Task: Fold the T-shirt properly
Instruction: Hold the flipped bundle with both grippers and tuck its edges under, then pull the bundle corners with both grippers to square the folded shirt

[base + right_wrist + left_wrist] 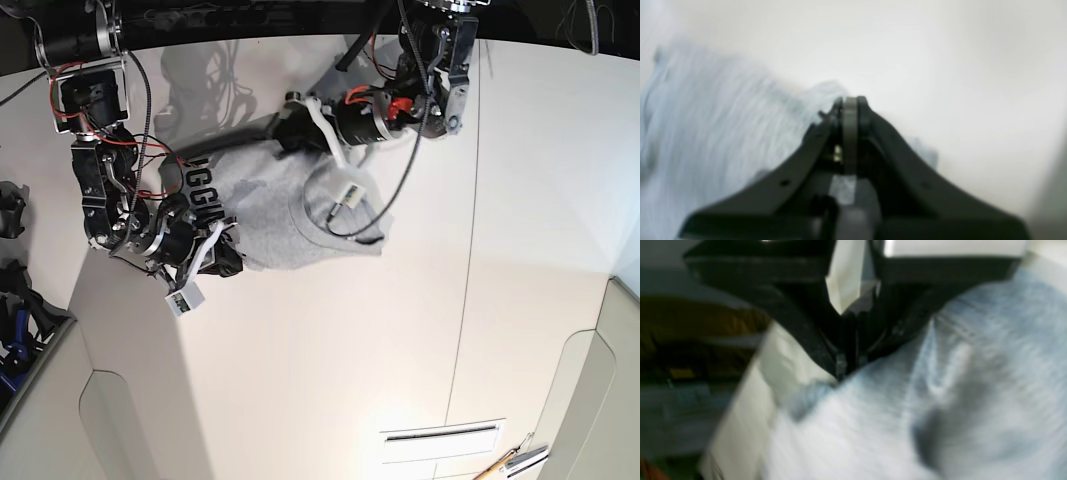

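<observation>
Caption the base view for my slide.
Both arms work at a rumpled grey T-shirt, its black lettering partly visible.

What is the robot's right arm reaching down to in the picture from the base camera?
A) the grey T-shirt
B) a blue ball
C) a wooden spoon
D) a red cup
A: the right arm's fingers are down at the edge of the grey T-shirt with black letters.

The grey T-shirt, black lettering partly visible, lies rumpled on the white table.
</observation>
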Motion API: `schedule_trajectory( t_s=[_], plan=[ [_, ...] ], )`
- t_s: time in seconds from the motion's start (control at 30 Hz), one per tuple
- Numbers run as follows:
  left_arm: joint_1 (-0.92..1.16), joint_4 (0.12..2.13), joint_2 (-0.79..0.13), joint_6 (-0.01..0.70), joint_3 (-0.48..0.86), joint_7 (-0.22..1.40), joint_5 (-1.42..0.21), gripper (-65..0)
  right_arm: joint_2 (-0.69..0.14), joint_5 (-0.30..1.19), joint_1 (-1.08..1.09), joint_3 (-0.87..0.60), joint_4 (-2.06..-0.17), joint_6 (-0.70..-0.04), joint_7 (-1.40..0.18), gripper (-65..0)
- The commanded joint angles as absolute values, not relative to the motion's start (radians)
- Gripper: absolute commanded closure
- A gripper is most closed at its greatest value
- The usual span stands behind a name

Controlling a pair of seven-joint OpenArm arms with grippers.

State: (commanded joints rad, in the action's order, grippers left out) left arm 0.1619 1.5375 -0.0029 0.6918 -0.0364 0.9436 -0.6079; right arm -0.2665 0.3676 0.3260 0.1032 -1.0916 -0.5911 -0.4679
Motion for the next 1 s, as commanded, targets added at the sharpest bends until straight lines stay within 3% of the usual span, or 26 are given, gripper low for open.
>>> schedule_trajectory(
  t_s=[0.23,0.5,0.73,1.0],
  plan=[
    [0.079,1.538,-0.004,0.692,0.105,0.947,-0.608,-2.9,-0.271,0.430,0.192,0.030,-1.251,-0.591,-0.476,0.0],
    [-0.003,1.543,-0.003,0.692,0.106,1.024,-0.656,-2.9,-0.266,0.472,0.105,0.019,-1.336,-0.591,-0.506,0.0],
    [0.003,1.673,-0.004,0.692,0.106,1.074,-0.665,-2.9,-0.266,0.472,0.113,-0.093,-1.393,-0.591,-0.509,0.0],
    [0.006,1.681,-0.051,0.692,0.106,1.083,-0.670,-2.9,-0.287,0.471,0.116,-0.166,-1.393,-0.591,-0.513,0.0]
  ],
)
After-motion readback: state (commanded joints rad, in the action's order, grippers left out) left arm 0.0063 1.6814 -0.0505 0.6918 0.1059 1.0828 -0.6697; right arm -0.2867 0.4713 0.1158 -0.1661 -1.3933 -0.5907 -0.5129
